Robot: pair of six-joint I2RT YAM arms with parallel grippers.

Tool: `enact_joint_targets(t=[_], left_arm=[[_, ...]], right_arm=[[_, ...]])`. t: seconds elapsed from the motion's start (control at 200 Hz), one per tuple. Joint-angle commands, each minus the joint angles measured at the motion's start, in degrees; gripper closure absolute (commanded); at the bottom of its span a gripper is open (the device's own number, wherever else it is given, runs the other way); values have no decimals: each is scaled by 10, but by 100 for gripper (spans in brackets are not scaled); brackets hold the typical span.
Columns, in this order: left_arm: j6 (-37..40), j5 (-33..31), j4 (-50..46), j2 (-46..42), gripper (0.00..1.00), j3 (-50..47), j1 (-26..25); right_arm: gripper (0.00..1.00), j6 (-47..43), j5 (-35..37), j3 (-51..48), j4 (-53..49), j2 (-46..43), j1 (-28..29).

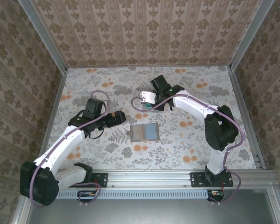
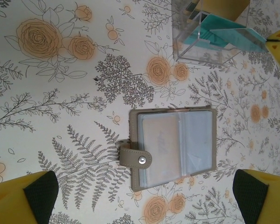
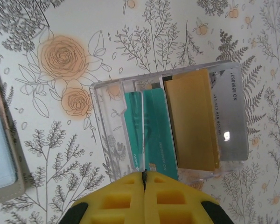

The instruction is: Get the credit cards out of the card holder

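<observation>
The card holder [image 2: 175,147] lies open on the desk [image 2: 46,93], near the left claw [image 1: 122,116], which is released wide. The credit cards [image 3: 191,119] sit in a clear box [image 3: 100,107]. The right claw [image 3: 143,176], clenched, meets 1 teal edge. The task looks nearly done, though the pockets may hide more.

Olive-grey card holder [image 2: 172,147], pale blue lining; teal and orange-tan credit cards [image 3: 161,135]; table [image 2: 32,140] with orange roses, grey ferns
</observation>
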Motion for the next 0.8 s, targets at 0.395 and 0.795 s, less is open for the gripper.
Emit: enact_joint_targets(t=[0.395,0.795], left_arm=[[-10,-1,-12,-15,0,-17,18],[-9,7,-9,-11,0,-16,24]], right_arm=[[100,-38,19,25,31,53,-2],[69,18,72,32,96,65,-12]])
